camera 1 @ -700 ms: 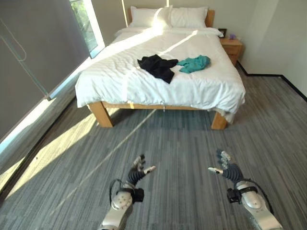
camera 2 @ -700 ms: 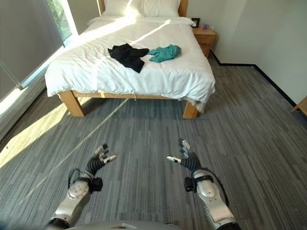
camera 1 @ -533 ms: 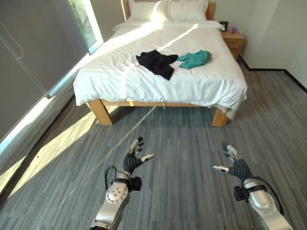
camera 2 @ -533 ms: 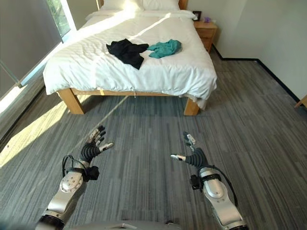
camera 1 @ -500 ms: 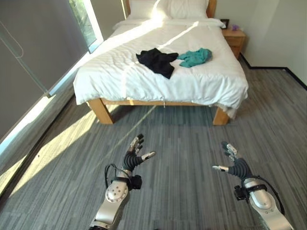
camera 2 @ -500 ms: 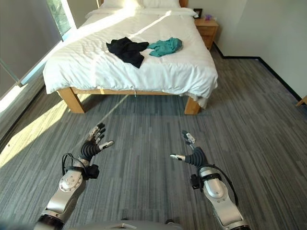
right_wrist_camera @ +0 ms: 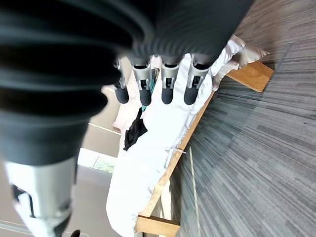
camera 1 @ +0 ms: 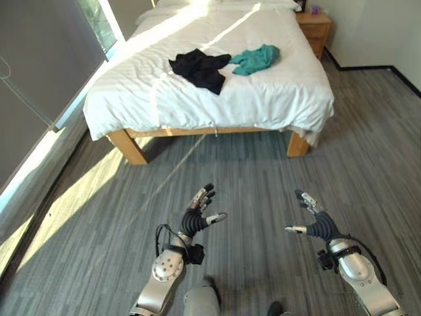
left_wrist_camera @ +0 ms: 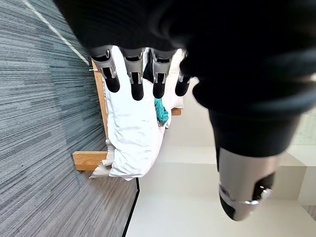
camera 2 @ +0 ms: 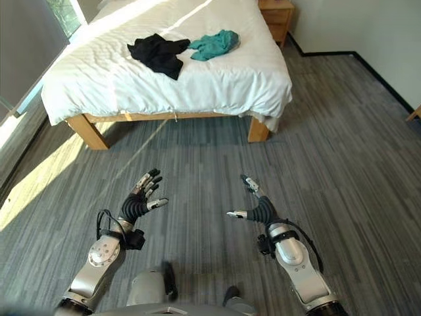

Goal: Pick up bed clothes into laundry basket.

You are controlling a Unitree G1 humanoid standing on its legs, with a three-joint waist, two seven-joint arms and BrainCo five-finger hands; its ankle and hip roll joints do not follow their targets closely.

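Left eye view showing, nearest, left hand (camera 1: 199, 216) and right hand (camera 1: 312, 220) hovering over bare grey floor (camera 1: 250, 178), well apart from each other, fingers spread and relaxed, grasping nothing. Probably carrying both hands out front like this for balance and readiness while approaching, palms angling toward each other as if preparing to gather cloth. Wrist views confirming it: straight fingers (left_wrist_camera: 132, 74) of the left hand and straight fingers (right_wrist_camera: 167, 81) of the right, nothing lying between fingers and thumb.

Farther on, beyond an open stretch of floor, standing across the far part of the room: bed (camera 1: 276, 99) on wooden legs, white sheet hanging over its near edge. Lying on top, toward the middle, black garment (camera 1: 197, 68) crumpled in a heap, and just beside it on the right, teal garment (camera 1: 255, 59), the two nearly touching or touching; hard to tell which. Both sitting well away from either hand, so not yet reachable. Bunched loosely, so likely taking a scooping grasp rather than a fine pinch.

At the far right corner beside the bed, wooden nightstand (camera 1: 314, 26). Along the left, window wall (camera 1: 39, 85) letting sunlight fall across floor and sheet.

Judging the task as barely begun: still needing to close on the bed before reaching for either garment.
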